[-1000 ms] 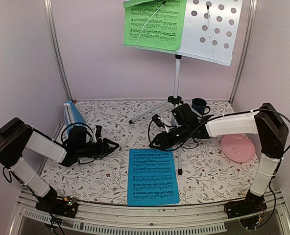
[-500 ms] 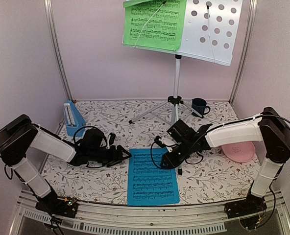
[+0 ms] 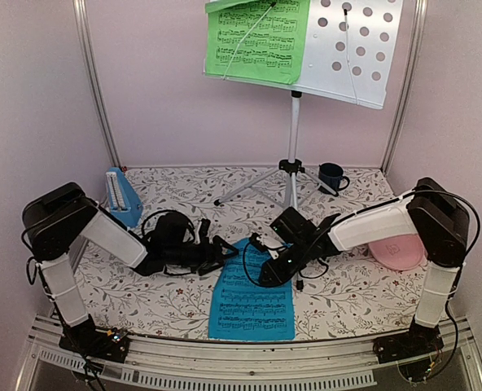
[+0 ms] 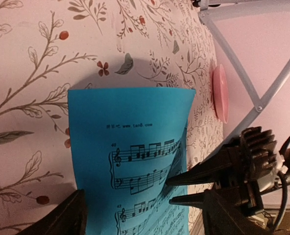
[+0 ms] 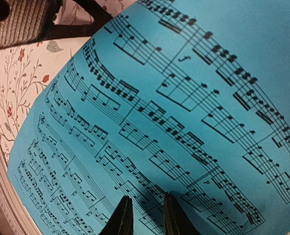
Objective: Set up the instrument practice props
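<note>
Now: blue sheet pickup

Right gripper [image 5: 145,198]: jaws nearly together at the blue sheet's [image 3: 251,303] right edge, towards its far end; can't tell if they pinch it. Left gripper [image 4: 142,196] spread wide at the far-left corner. Sheet lies mid near edge of table [image 3: 168,301], long axis near-to-far, far-left corner bowed up. Stand [image 3: 292,138] at far edge, straight behind; desk's [image 3: 351,49] right half bare beside green sheet [image 3: 257,37]. Right arm looks nearer.

Bright blue sheet [image 3: 251,297] printed with black notes, green sheet [image 3: 257,39] likewise, white music stand desk [image 3: 318,81] dotted with round holes, blue metronome [image 3: 123,195], dark blue mug [image 3: 331,176], pink plate [image 3: 396,251], white tablecloth [image 3: 176,305] with floral sprigs
</note>
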You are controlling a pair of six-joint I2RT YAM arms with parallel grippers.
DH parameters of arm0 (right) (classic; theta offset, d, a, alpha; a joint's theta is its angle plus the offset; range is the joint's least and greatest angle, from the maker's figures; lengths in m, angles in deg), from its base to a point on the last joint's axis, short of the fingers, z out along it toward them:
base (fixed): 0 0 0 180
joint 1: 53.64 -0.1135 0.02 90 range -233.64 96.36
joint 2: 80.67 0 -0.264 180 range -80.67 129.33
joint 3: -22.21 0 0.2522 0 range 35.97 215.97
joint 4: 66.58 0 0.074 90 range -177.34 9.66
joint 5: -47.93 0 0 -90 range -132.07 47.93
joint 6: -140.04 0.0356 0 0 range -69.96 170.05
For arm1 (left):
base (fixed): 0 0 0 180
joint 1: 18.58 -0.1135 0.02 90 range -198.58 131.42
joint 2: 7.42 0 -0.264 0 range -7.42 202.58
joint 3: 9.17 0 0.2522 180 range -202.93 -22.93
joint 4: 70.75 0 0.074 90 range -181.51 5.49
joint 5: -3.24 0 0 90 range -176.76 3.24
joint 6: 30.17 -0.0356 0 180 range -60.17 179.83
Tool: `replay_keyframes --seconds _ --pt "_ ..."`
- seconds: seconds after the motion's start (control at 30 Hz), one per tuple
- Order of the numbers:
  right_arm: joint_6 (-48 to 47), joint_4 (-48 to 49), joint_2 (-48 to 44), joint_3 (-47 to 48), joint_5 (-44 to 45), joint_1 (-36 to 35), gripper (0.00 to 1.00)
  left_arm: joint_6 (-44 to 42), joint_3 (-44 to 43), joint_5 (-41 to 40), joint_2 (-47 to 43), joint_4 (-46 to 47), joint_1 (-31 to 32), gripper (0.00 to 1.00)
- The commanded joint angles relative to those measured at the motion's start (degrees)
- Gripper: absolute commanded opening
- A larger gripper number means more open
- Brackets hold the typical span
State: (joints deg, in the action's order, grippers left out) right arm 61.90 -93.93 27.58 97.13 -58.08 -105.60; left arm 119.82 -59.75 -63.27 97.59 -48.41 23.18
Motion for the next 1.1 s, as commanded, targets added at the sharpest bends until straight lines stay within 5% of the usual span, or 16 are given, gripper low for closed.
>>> replay_keyframes --seconds 0.0,0.2,0.53,0.73,1.07 --pt "0.71 1.42 3.80 -0.77 -0.69 0.17 0.24 4.44 3.40 2.43 3.83 9.97 1.07 0.83" --pt "0.08 2.03 4.45 -0.40 -0.15 0.16 0.24 5.45 2.63 5.05 6.77 21.16 1.17 0.80" --pt "-0.46 2.56 3.81 -0.33 0.80 0.12 0.24 -4.31 -4.75 6.30 10.60 4.81 1.58 0.60" --pt "-0.55 2.60 3.74 0.59 0.67 0.14 0.24 -7.35 -5.70 8.54 11.95 4.32 1.91 0.55" --pt "-1.38 2.18 1.85 2.71 0.44 0.20 0.26 -11.52 -4.77 10.61 9.88 6.04 1.69 0.31"
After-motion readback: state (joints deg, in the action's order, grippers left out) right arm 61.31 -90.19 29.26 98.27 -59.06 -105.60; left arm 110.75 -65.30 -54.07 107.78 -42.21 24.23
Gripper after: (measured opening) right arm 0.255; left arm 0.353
